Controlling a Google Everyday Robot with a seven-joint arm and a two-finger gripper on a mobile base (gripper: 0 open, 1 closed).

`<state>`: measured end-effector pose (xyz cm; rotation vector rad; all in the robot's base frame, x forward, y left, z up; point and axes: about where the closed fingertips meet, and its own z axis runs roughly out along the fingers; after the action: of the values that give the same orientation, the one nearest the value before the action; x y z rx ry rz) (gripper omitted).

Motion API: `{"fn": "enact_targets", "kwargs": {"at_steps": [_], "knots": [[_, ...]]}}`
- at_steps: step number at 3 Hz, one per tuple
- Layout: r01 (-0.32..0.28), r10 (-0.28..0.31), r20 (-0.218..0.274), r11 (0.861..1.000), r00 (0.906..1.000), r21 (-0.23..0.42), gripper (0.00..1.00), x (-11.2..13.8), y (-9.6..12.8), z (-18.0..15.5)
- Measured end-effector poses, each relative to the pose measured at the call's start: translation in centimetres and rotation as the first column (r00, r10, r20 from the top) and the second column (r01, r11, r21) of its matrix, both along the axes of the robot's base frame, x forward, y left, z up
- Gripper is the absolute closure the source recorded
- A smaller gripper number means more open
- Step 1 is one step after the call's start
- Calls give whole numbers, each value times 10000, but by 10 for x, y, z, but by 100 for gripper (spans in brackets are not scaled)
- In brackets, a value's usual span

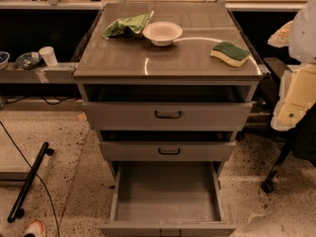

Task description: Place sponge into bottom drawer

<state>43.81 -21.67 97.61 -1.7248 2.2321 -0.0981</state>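
Observation:
The sponge (230, 53), dark green on yellow foam, lies on the right side of the grey cabinet top (163, 58), near its front right corner. The bottom drawer (167, 191) is pulled out wide, and its plain grey inside holds nothing. My gripper (295, 101) is the pale shape at the right edge of the view, beside the cabinet and above the level of its top, well to the right of the sponge. It touches neither the sponge nor the drawer.
A white bowl (162, 32) and a light green cloth (127, 25) sit at the back left of the cabinet top. The two upper drawers (168, 115) with black handles stand slightly open. A chair base (276, 172) is on the floor at right, and a black bar (29, 181) and cable at left.

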Motion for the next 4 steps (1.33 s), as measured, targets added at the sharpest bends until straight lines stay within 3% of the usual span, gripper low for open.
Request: {"fn": "enact_targets", "kwargs": {"at_steps": [1,2,3,4], "knots": [[-1,1,2,10000,10000,-1,0,0,0,0],[-87,88,103,9999,9999,-62,0,24,-4,0],[80,-82,-65,9996,9999,-265,0,71,-18,-6],[465,-465,-111,9989,9989,31,0,137,-29,-18]]}}
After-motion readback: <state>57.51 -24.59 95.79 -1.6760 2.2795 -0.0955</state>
